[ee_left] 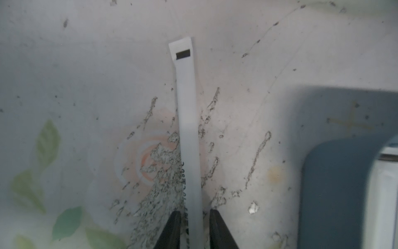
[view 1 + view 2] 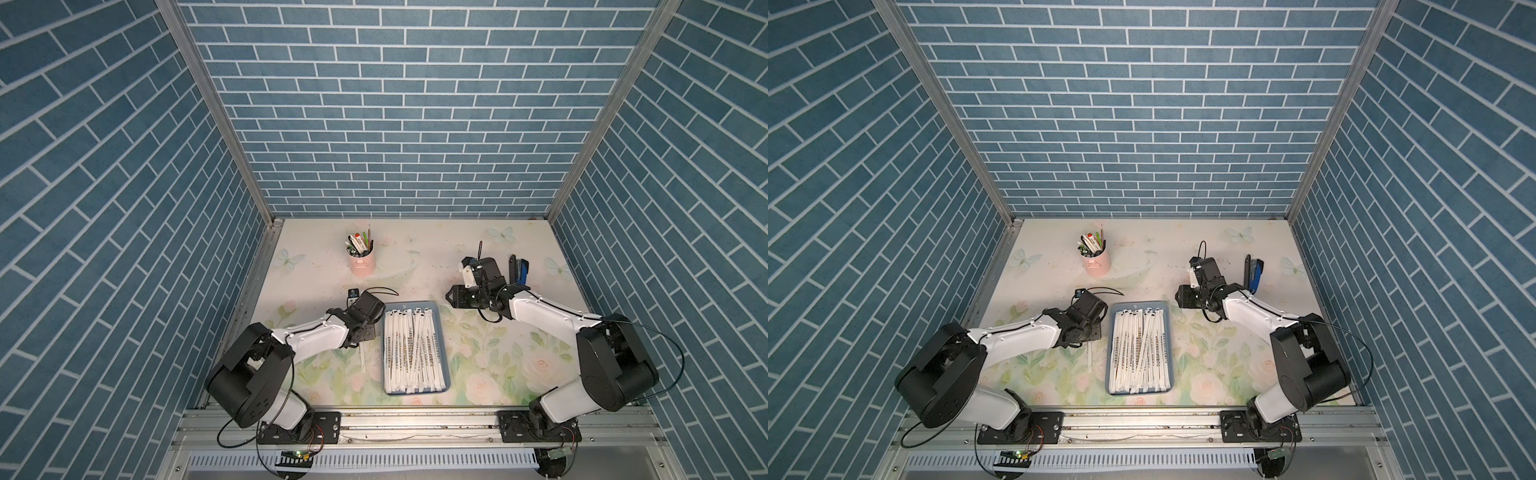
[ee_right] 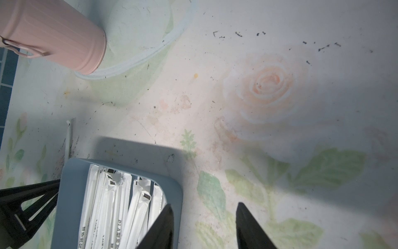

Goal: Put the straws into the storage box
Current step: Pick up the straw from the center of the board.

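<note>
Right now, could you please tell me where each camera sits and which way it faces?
Top views: high above the robot's bases, looking down at the table; left arm and right arm show.
Left wrist: on the left arm, looking down past the left gripper at a loose straw.
Right wrist: looking past the right gripper at cup and box.
Shared: both wrist views show that straw and a box corner.

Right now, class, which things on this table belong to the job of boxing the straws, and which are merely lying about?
Belong to the job: the blue storage box, the wrapped straws in it, the loose straw on the table, the left gripper straddling it.
Lying about: the pink cup, its pens and pencils, the blue-and-black stapler.
</note>
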Robot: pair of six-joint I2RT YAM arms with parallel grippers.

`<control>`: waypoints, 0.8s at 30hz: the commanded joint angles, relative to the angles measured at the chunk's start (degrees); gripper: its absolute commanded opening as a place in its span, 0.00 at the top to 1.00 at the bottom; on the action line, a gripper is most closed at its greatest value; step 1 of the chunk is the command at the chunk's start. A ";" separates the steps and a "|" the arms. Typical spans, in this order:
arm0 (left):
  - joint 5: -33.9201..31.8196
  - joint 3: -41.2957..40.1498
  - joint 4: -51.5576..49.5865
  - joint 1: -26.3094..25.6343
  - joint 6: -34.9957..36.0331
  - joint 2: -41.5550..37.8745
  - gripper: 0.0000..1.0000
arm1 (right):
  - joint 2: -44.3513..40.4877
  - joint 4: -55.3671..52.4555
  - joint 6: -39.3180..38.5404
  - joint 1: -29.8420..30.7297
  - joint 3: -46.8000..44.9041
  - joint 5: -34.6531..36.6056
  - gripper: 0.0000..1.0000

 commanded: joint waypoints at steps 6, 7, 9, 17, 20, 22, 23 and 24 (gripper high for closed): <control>0.02 -1.54 1.33 0.63 0.57 1.64 0.88 | 0.50 -0.23 0.50 0.27 0.37 0.33 0.52; 0.12 -1.65 1.29 0.65 0.38 1.49 0.90 | 0.52 -0.15 0.50 0.27 0.31 0.30 0.52; -0.24 -1.57 0.49 0.67 -0.25 0.63 0.94 | 0.52 -0.07 0.54 0.32 0.21 0.31 0.52; -4.90 3.37 -8.74 0.56 -2.21 -8.53 0.99 | 0.48 0.21 0.59 0.26 -0.04 0.31 0.52; -4.58 6.87 -11.31 -0.49 -4.01 -12.78 1.00 | 0.52 0.21 0.59 0.25 0.00 0.38 0.52; -4.15 9.09 -10.69 -3.17 -6.40 -14.29 1.00 | 0.54 0.18 0.50 0.27 0.06 0.57 0.52; -3.94 10.24 -9.38 -5.10 -7.76 -14.12 1.00 | 0.64 0.20 0.50 0.27 0.17 0.82 0.52; -3.32 11.00 -7.37 -7.44 -9.20 -13.25 1.00 | 0.68 0.21 0.50 0.26 0.31 0.92 0.52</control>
